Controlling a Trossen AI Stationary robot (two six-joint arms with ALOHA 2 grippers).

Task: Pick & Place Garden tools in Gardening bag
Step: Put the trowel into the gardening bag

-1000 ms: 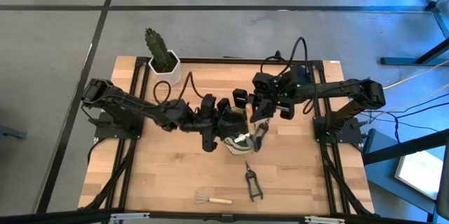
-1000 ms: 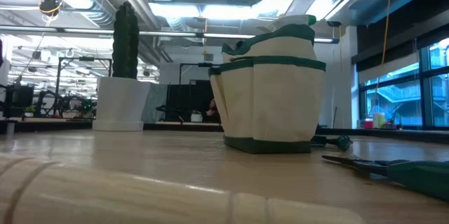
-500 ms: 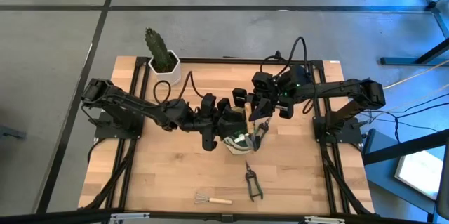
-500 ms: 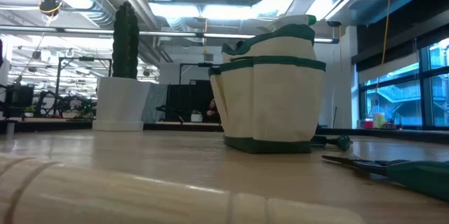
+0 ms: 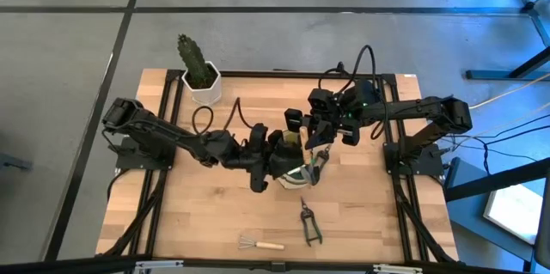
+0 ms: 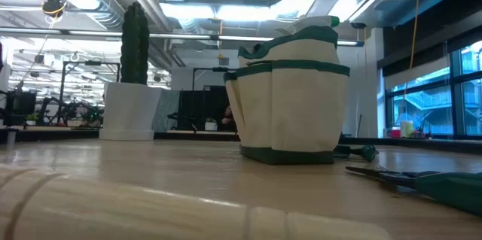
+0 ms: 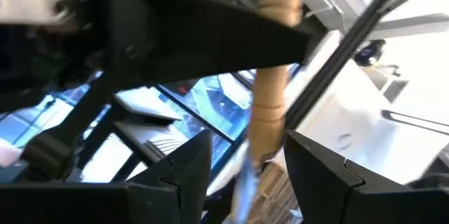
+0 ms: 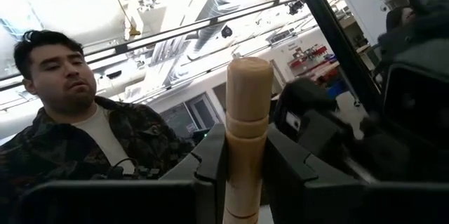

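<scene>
The gardening bag (image 5: 296,175) (image 6: 290,97), cream with green trim, stands upright on its base at the table's middle. Both grippers meet just above it. My right gripper (image 5: 320,152) (image 8: 247,157) is shut on a wooden-handled tool (image 8: 249,97). My left gripper (image 5: 288,149) (image 7: 245,171) is open, its fingers standing on either side of that tool's handle (image 7: 270,76), near where the metal part (image 7: 242,189) begins; I cannot tell whether it touches. Dark shears (image 5: 308,225) and a small wire rake (image 5: 258,243) lie flat near the table's near edge. My right gripper pinches the tool's wooden handle (image 8: 245,155) between its two fingers, some way below the rounded free end (image 8: 249,66). The handle sticks out past the fingertips. The tool is lifted clear of the table, over the bag.
A cactus in a white pot (image 5: 201,76) (image 6: 132,108) stands at the far left of the table. A green item (image 6: 361,151) lies on the table beside the bag. A person (image 8: 77,133) sits beyond the table. Bare wood lies to the near left and near right.
My left arm has swung a little toward the table's near edge, its gripper staying beside the tool over the bag. The bag, the shears and the rake have stayed where they were.
</scene>
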